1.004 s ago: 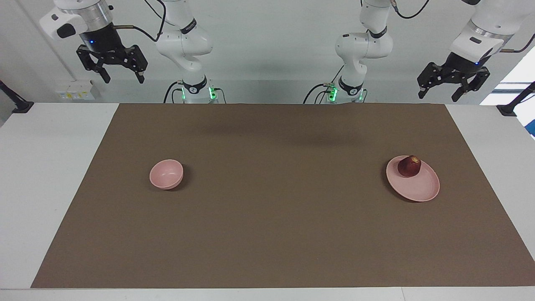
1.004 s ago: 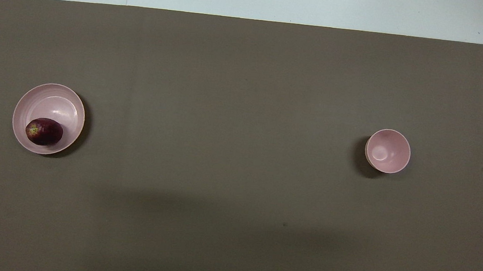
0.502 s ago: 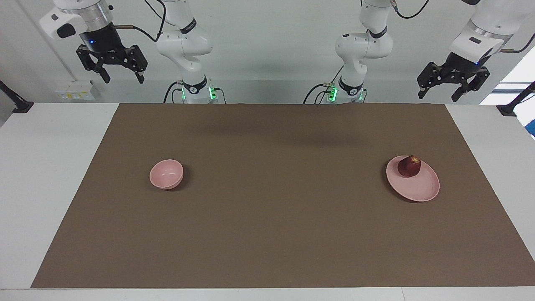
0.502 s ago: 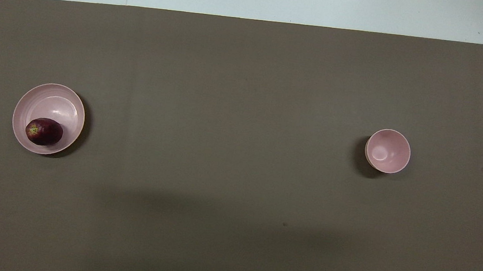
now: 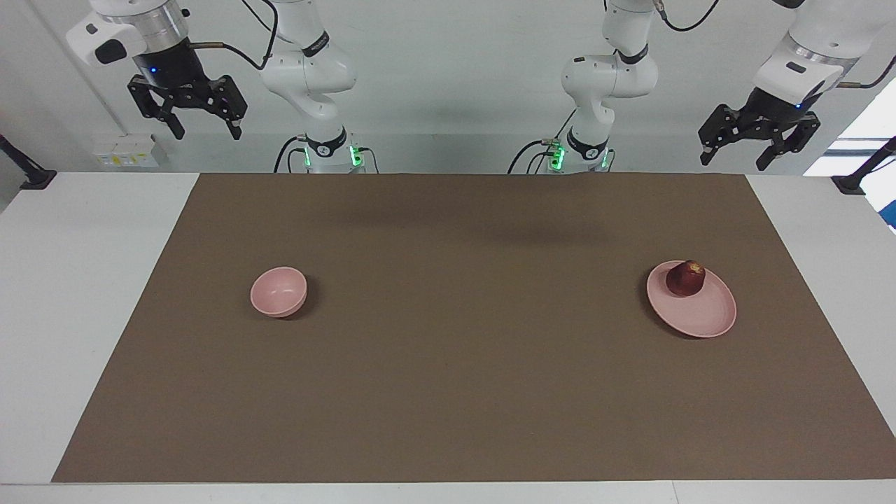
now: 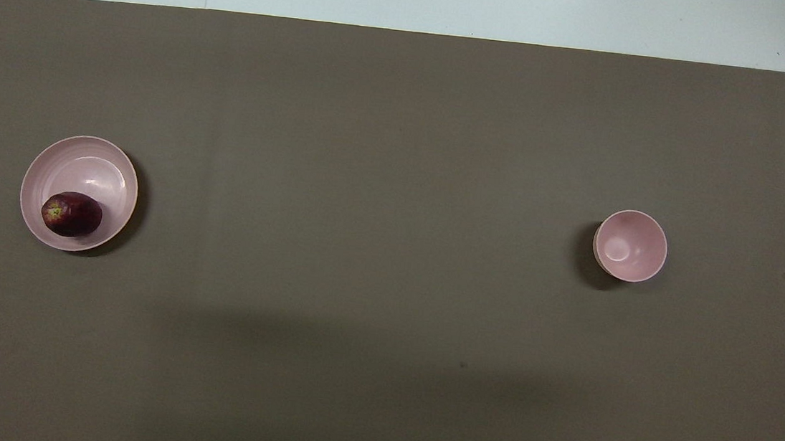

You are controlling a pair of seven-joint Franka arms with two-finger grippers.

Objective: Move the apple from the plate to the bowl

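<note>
A dark red apple (image 5: 685,278) (image 6: 71,214) lies on the pale pink plate (image 5: 702,316) (image 6: 91,166), on the part of the plate nearest the robots, toward the left arm's end of the table. The small deep pink bowl (image 5: 278,291) (image 6: 630,245) stands with nothing in it toward the right arm's end. My left gripper (image 5: 735,158) hangs open, high above its own end of the table and well clear of the plate. Just as high over the table's other end, my right gripper (image 5: 208,133) is open too. Neither holds anything.
A brown mat (image 5: 462,336) covers most of the white table (image 5: 77,280); plate and bowl stand on it, wide apart. Black clamp mounts (image 5: 31,175) (image 5: 857,178) sit at the table's two ends near the robots.
The right gripper has not moved. The apple, plate and bowl have not moved.
</note>
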